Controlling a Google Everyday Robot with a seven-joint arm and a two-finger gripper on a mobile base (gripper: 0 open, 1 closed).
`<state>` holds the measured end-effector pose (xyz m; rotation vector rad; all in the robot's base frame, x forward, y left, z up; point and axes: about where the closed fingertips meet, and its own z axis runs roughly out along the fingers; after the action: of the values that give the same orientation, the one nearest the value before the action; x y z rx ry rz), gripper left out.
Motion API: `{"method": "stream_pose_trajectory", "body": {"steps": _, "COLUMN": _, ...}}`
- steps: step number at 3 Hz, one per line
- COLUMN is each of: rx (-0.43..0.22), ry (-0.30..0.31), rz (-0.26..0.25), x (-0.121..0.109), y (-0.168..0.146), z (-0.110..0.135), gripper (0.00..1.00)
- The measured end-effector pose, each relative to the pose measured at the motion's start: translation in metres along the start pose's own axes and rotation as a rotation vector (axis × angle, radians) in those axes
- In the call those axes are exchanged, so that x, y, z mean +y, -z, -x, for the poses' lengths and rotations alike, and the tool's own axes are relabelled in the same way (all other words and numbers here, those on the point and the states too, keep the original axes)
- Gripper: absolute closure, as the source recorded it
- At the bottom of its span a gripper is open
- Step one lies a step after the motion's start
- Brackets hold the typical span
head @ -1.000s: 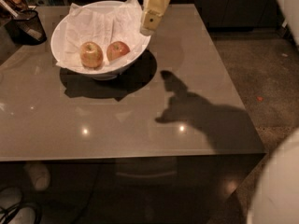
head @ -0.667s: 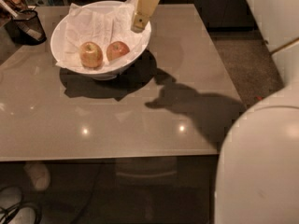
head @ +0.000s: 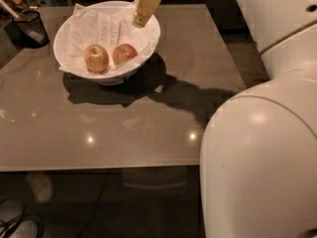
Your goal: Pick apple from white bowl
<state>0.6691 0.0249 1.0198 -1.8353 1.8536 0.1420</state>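
Gripper [head: 140, 19] hangs over the back-right rim of the white bowl [head: 63, 63], above the apple and a bit behind it. It's open fairly wide. Left to right, relative to the bowl: a dark cup of utensils [head: 29, 28] sits off its left side on the table [head: 109, 133], apart from it. Crumpled paper [head: 96, 26] lines the inside. A paler yellow apple [head: 96, 57] sits left of centre in the bowl's bottom. The target, the redder apple [head: 125, 53], lies just right of it, close but apparently not touching. Robot body [head: 257, 162] fills the frame well right of the bowl. Step, as I read it: pre-grasp approach, no contact yet, apple not lifted. Next move needs a descent toward the bowl's front and slightly left, centred on the red one, with an opening wider than the apple. Watch the near rim, the paper bunching up, and nudging the paler apple.
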Motion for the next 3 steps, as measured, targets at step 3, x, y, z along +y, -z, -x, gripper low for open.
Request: {"method": "stream_pose_trajectory", "body": {"steps": 3, "rx": -0.021, "ry": -0.015, "rz": 0.026, "x": -0.013, "y": -0.022, "z": 0.009, "gripper": 0.18}}
